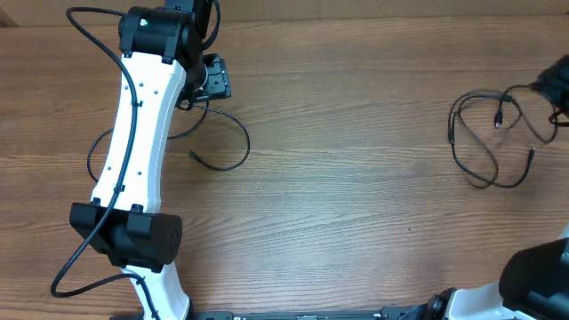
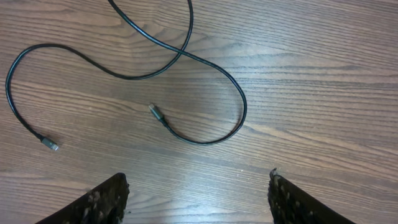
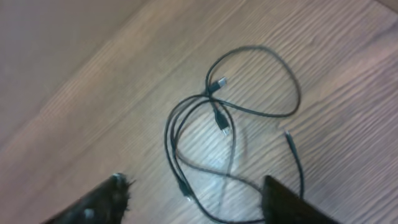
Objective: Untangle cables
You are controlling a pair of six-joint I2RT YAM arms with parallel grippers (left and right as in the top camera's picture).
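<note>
Loose cables (image 3: 211,92) lie just ahead of the right tool (image 3: 193,183)

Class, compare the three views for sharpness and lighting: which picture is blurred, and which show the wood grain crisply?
Overhead: evenly lit, the table grain sharp, only soft shadows, no glare. Left wrist: crisp, the cable and the grain both in focus. Right wrist: blurred throughout, the tangled cables smeared, the grain soft, the top left corner dim.

Brown wood-grain table (image 1: 356,222), a blurred plain area (image 3: 50,37), possibly floor, past its edge.
</note>
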